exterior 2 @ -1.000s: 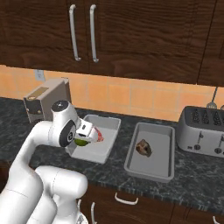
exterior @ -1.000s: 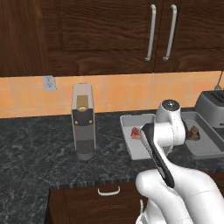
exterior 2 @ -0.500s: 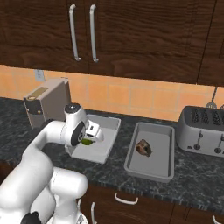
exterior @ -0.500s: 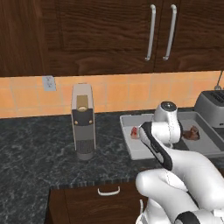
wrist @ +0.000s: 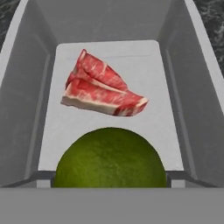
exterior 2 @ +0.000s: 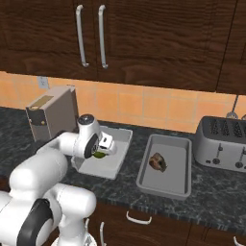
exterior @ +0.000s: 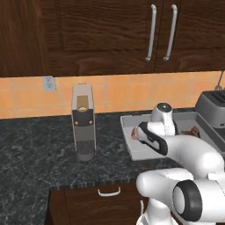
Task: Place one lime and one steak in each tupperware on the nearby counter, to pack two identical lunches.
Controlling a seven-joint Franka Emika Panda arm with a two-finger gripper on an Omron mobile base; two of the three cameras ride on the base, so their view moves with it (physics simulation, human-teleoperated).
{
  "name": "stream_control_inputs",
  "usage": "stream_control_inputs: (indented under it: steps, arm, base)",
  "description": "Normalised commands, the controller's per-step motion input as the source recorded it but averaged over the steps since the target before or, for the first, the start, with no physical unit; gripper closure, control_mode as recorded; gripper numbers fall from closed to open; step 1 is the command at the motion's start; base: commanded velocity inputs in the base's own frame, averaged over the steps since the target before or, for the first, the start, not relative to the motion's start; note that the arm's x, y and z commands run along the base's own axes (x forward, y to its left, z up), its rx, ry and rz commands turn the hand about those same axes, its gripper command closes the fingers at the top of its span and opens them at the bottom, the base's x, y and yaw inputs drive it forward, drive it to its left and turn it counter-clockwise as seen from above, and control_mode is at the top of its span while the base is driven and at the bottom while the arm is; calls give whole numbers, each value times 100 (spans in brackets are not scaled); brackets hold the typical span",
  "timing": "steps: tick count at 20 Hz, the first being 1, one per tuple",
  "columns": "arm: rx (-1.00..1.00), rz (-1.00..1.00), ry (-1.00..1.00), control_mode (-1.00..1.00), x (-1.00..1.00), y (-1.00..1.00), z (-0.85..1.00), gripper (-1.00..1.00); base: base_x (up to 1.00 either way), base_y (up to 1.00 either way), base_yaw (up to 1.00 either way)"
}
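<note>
Hand view looks straight down into a grey tupperware [wrist: 26, 87] with a raw steak [wrist: 101, 85] lying flat on its floor. A lime [wrist: 110, 158] sits at the bottom of that view, right where the gripper's tips would be, and it hides them, so I cannot tell how wide the jaws stand; the lime seems to be in their grip, though that is not certain.

Right base view shows the gripper [exterior 2: 104, 146] over this same tupperware [exterior 2: 121, 149], with the lime [exterior 2: 100, 154] a small green patch just under the hand. A 2nd tupperware [exterior 2: 163, 180] lies just beside the 1st on the counter [exterior 2: 221, 192], on the side toward the toaster [exterior 2: 225, 143], and it holds 1 brownish steak [exterior 2: 157, 162]. A coffee machine [exterior 2: 52, 111] stands on the 1st tupperware's other side, near it.

Left base view shows the arm across the 1st tupperware [exterior: 132, 149], with the coffee machine [exterior: 83, 122] apart from it.
</note>
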Motion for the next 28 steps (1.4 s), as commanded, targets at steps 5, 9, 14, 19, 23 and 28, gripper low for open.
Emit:
stream_control_inputs:
  steps: [5, 9, 14, 19, 23, 28]
  arm:
    - [0, 3, 0, -100, 20, 0, -32, 100]
    - [0, 1, 0, -100, 20, 0, -21, -100]
    - [0, 0, 0, -100, 25, 0, 4, -100]
    - [0, 0, 0, -100, 14, 0, 13, -100]
    - [0, 0, -1, -100, -3, 0, 16, -100]
    - [0, 0, -20, -100, -85, -22, 73, -100]
  base:
    - [0, 0, 0]
    - [0, 0, 0]
    - [0, 0, 0]
    - [0, 0, 0]
    - [0, 0, 0]
    - [0, 0, 0]
